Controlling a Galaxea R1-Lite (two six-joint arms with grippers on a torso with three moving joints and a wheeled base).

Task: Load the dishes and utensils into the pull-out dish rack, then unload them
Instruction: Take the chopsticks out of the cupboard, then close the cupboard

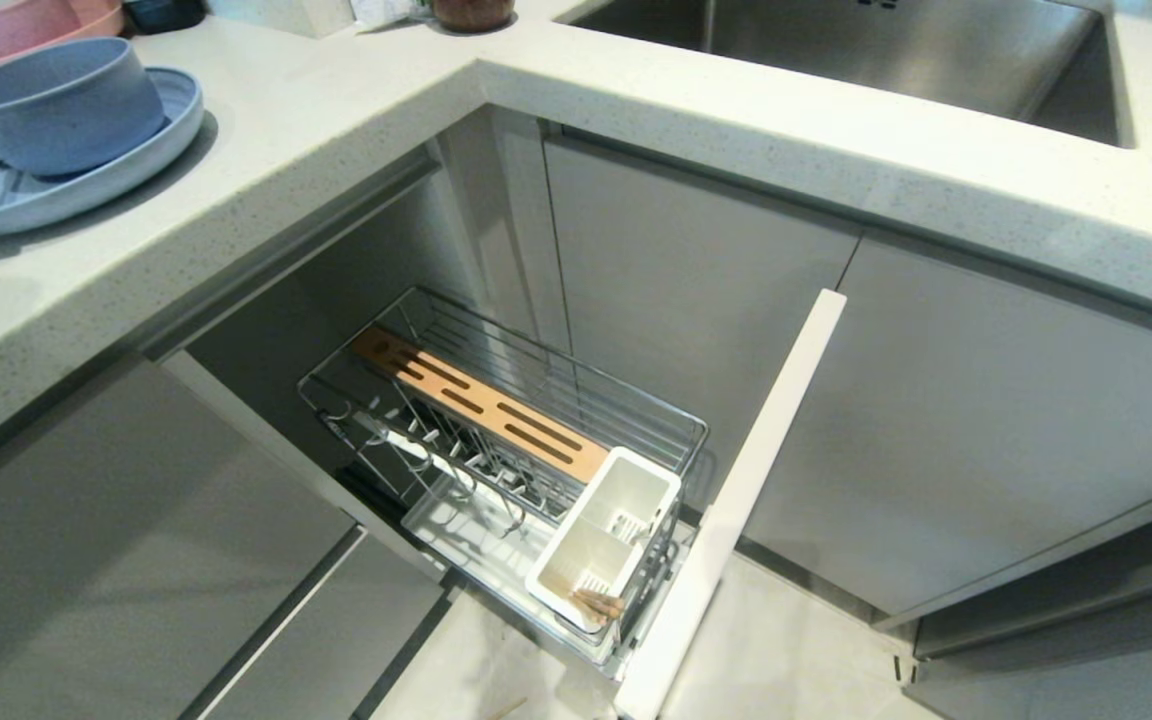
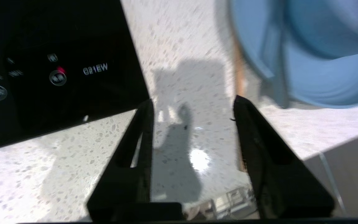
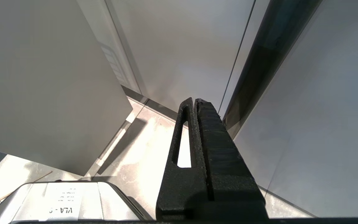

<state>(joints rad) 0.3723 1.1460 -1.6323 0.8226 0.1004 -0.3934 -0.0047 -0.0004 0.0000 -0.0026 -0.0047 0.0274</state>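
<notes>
Chopsticks (image 1: 596,603) lay in the dish rack (image 1: 506,440)'s white caddy (image 1: 604,540); the blue bowl (image 1: 61,105) sat on the blue plate (image 1: 66,185) at the counter's left edge. Left gripper (image 2: 193,109) hovered there, half-open and empty; right gripper (image 3: 194,102) was parked, shut. Judging by this, loading or unloading remained unfinished.

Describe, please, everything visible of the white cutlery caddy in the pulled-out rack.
The white cutlery caddy looks like plastic: a rectangular box, open on top, with two compartments and slotted floors. It stands upright at the front end of the chrome wire rack, beside the wooden strip's end. Light-brown chopstick tips show in its nearer compartment.
</notes>
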